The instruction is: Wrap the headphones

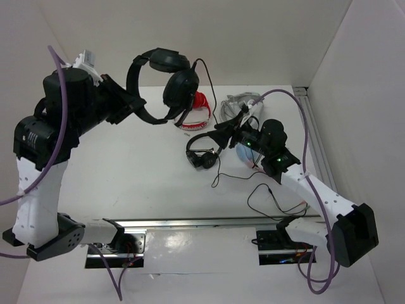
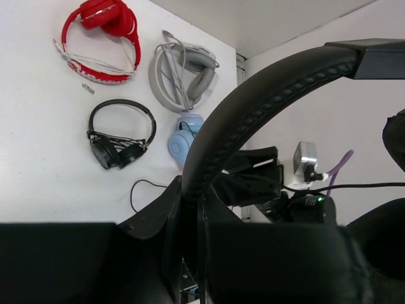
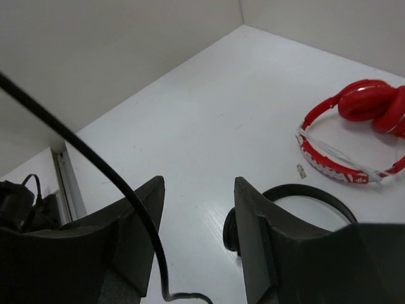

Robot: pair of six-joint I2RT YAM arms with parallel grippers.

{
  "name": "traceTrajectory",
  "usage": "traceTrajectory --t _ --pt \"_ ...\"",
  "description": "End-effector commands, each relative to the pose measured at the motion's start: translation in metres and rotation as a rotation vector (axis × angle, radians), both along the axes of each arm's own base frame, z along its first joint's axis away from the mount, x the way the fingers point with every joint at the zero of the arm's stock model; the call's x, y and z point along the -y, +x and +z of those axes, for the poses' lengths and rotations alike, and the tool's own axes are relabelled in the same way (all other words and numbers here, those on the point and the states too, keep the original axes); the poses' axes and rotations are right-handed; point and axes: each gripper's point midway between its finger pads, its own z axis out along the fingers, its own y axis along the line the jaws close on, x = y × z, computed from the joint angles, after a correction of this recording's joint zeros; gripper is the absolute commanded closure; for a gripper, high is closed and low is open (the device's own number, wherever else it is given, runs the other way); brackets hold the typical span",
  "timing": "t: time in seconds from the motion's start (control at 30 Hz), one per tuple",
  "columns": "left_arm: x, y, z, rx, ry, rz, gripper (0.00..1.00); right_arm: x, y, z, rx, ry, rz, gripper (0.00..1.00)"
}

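1. In the top view, the headphones (image 1: 179, 85) are seen lifted off the bench (image 1: 126, 177), up in the air just left of the red pair (image 1: 197, 109). The headband is clamped tight in the left tool (image 1: 133, 104). This is most likely done so that the cable (image 1: 209, 85) hangs free and can be wound up. The cable is seen dropping past the red pair toward the right tool (image 1: 233, 130), which is held near the red pair on its right side. A grey pair (image 1: 239, 103) is laid just right of the red pair, and a small black pair (image 1: 202, 156) is laid near it on the side toward the arms.

2. In the left wrist view, most of the picture is filled by the thick stitched headband, which is pinched low down between dark tool parts. The red pair is seen flat on the bench far below, with the grey pair beside it.

3. In the right wrist view, the fingers (image 3: 136, 234) of the right tool are spread apart and nothing is squeezed between them. The thin cable is slanted across one finger. It cannot be told whether it sits inside the gap. The tool is probably open so that the cable can be caught. Such a thin cable could easily be missed. The red pair is seen beyond the tool.
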Motion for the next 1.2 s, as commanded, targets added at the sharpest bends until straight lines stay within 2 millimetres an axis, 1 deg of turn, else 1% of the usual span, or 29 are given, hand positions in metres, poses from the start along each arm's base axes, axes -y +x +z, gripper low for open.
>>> traceTrajectory --t 0.0,0.03,0.07,0.13,0.17,0.2,0.23,0.27,0.33,0.37,0.4,0.43,0.47,0.53,0.57,0.6,0.67,0.7,0.77,0.8,0.83,0.87,0.93,0.97,1.0,1.03,1.07,1.13,1.17 --pt "0.004 0.009 0.046 0.119 -0.125 0.001 1.00 -0.009 0.002 -0.002 0.030 0.038 0.039 0.45" --pt "-0.001 0.010 0.050 0.129 -0.128 0.016 1.00 -0.010 0.004 -0.006 0.020 0.033 0.039 0.45" --pt "-0.004 0.017 0.049 0.124 -0.130 0.028 1.00 -0.011 0.005 -0.007 0.020 0.033 0.039 0.45" --pt "-0.002 0.024 0.044 0.099 -0.133 0.010 1.00 -0.012 0.011 -0.028 -0.019 0.013 0.028 0.38" --pt "-0.007 0.026 0.044 0.095 -0.145 0.022 1.00 -0.012 0.011 -0.025 -0.009 0.019 0.028 0.34" --pt "-0.007 0.027 0.047 0.105 -0.152 0.016 1.00 -0.013 0.012 -0.037 -0.026 0.010 0.027 0.32" --pt "-0.006 0.034 0.041 0.088 -0.151 0.011 1.00 -0.013 0.012 -0.043 -0.041 0.012 0.028 0.32" --pt "-0.007 0.037 0.040 0.081 -0.166 0.007 1.00 -0.014 0.013 -0.040 -0.031 0.016 0.028 0.32" --pt "-0.009 0.039 0.039 0.085 -0.173 0.002 1.00 -0.012 0.016 -0.049 -0.051 0.019 0.019 0.42" --pt "-0.009 0.041 0.035 0.073 -0.172 0.003 1.00 -0.012 0.016 -0.046 -0.049 0.029 0.020 0.70" --pt "-0.011 0.041 0.035 0.072 -0.174 0.005 1.00 -0.011 0.020 -0.053 -0.079 0.027 0.000 0.91" --pt "-0.015 0.046 0.033 0.066 -0.181 0.023 1.00 -0.014 0.022 -0.054 -0.100 0.026 -0.014 1.00" --pt "-0.015 0.047 0.030 0.057 -0.179 0.024 1.00 -0.012 0.030 -0.053 -0.104 0.026 -0.066 1.00" --pt "-0.020 0.057 0.021 0.035 -0.190 0.048 1.00 -0.023 0.030 -0.052 -0.138 0.004 -0.109 1.00" --pt "-0.018 0.060 0.020 0.038 -0.194 0.036 1.00 -0.016 0.044 -0.056 -0.155 -0.011 -0.231 1.00" --pt "-0.016 0.068 0.006 0.003 -0.203 0.043 1.00 -0.026 0.038 -0.054 -0.162 -0.023 -0.244 1.00" --pt "-0.019 0.076 -0.004 -0.011 -0.219 0.081 1.00 -0.024 0.047 -0.058 -0.201 -0.061 -0.357 1.00" --pt "-0.021 0.087 -0.019 -0.037 -0.225 0.113 1.00 -0.031 0.044 -0.059 -0.209 -0.078 -0.369 1.00" --pt "-0.027 0.091 -0.029 -0.058 -0.233 0.150 1.00 -0.037 0.046 -0.065 -0.246 -0.146 -0.409 1.00" --pt "-0.032 0.094 -0.037 -0.068 -0.231 0.185 1.00 -0.035 0.048 -0.067 -0.243 -0.177 -0.459 1.00" --pt "-0.035 0.098 -0.041 -0.069 -0.232 0.210 1.00 -0.048 0.041 -0.069 -0.245 -0.218 -0.432 1.00" --pt "-0.039 0.097 -0.044 -0.073 -0.237 0.238 1.00 -0.052 0.038 -0.070 -0.240 -0.240 -0.436 1.00" --pt "-0.049 0.103 -0.055 -0.076 -0.223 0.302 1.00 -0.072 0.025 -0.075 -0.232 -0.294 -0.367 1.00" --pt "-0.052 0.107 -0.056 -0.059 -0.209 0.316 1.00 -0.079 0.018 -0.069 -0.224 -0.307 -0.332 1.00" --pt "-0.060 0.108 -0.059 -0.052 -0.185 0.357 1.00 -0.090 0.008 -0.073 -0.222 -0.329 -0.264 1.00" --pt "-0.065 0.110 -0.069 -0.064 -0.157 0.376 1.00 -0.099 -0.005 -0.067 -0.180 -0.348 -0.205 1.00" --pt "-0.069 0.111 -0.070 -0.058 -0.139 0.394 1.00 -0.103 -0.012 -0.064 -0.167 -0.342 -0.174 1.00" --pt "-0.082 0.118 -0.088 -0.083 -0.089 0.461 1.00 -0.111 -0.027 -0.061 -0.172 -0.325 -0.081 1.00" --pt "-0.085 0.121 -0.097 -0.101 -0.073 0.482 1.00 -0.113 -0.034 -0.065 -0.187 -0.337 -0.036 1.00"
